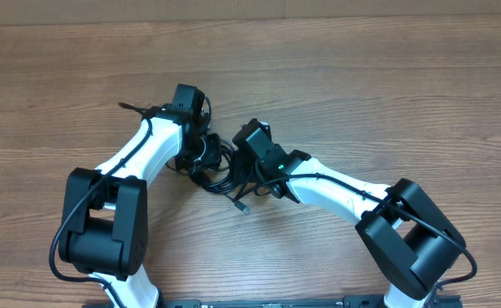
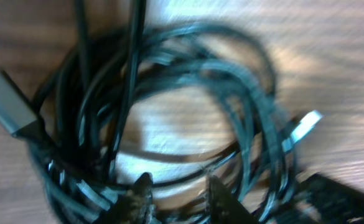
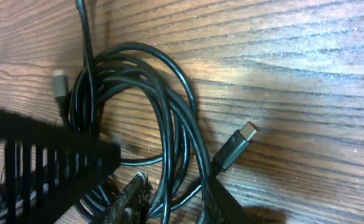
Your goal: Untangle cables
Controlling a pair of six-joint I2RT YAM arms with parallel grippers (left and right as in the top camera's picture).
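Note:
The cables (image 1: 217, 171) lie as one tangled black bundle on the wooden table, between my two arms. In the left wrist view the coil (image 2: 169, 93) is blurred, with a grey plug (image 2: 7, 106) at the left and a silver-tipped plug (image 2: 306, 124) at the right. My left gripper (image 2: 182, 200) hangs low over the loops with its fingers apart. Wood and dark strands show between them, and no grip can be made out. My right gripper (image 3: 177, 194) is part open over several strands of the coil (image 3: 169, 106), beside a plug (image 3: 238, 146).
A loose plug end (image 1: 241, 207) sticks out toward the front of the table (image 1: 387, 94). A black ribbed part (image 3: 45, 168) of the other arm fills the lower left of the right wrist view, close to the coil. The arm bases stand at the front corners.

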